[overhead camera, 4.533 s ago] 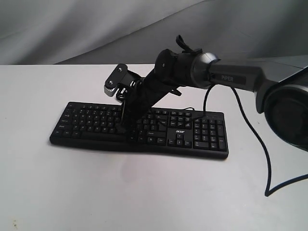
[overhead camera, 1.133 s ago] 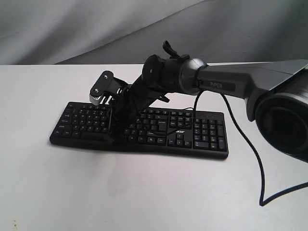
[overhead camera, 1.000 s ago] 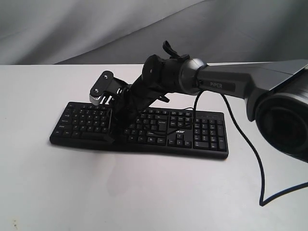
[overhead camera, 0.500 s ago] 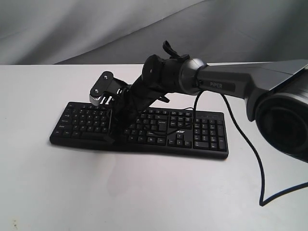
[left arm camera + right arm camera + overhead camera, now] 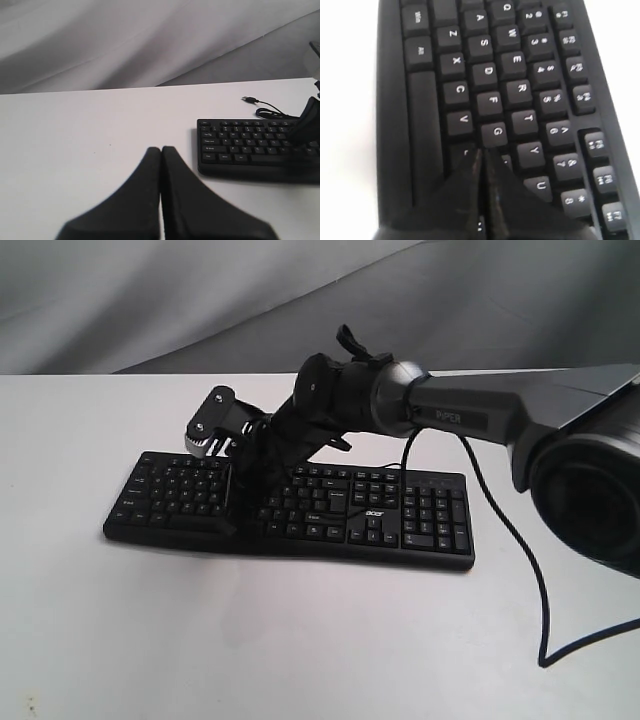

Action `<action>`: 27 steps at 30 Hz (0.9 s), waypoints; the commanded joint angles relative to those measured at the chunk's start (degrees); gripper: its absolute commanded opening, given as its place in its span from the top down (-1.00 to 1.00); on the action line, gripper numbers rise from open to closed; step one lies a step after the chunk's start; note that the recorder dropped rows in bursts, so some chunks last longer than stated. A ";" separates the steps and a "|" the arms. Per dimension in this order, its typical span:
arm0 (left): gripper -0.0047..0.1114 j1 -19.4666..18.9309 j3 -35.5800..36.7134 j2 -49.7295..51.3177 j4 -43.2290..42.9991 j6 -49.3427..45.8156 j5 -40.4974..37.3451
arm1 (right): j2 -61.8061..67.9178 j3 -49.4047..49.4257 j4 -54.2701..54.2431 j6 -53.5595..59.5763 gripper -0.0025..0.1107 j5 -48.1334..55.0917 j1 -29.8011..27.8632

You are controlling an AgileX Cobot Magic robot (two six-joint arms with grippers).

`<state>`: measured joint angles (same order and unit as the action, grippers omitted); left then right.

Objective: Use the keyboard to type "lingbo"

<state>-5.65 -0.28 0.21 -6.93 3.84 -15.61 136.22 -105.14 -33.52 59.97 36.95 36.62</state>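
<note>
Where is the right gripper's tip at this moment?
In the exterior view the right gripper, shut, sits left of centre over the keyboard, its tip beside the G key.

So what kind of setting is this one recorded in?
Most likely a robot lab test bench, not a working office: a plain white table, a grey cloth backdrop behind it, and a black keyboard with the right gripper shut, tips at its keys.

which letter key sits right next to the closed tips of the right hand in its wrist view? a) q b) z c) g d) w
c: the shut tips of the right hand end just beside the G key of the keyboard; the other three letters lie several keys off.
</note>
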 commanded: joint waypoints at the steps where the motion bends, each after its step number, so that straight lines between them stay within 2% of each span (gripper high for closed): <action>1: 0.91 -0.06 0.28 -0.21 0.21 0.12 0.41 | -0.07 -5.01 0.14 -0.29 0.96 0.52 0.83; 9: 0.91 -0.06 0.28 -0.21 0.21 0.12 0.41 | 5.39 -14.16 2.31 -4.64 0.96 5.75 1.42; 27: 0.91 -0.06 0.28 -0.21 0.21 0.12 0.41 | 6.16 -14.27 6.41 -8.50 0.96 6.17 1.20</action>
<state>-5.65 -0.28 0.21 -6.93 3.84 -15.61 142.44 -118.98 -27.49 51.96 42.94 37.95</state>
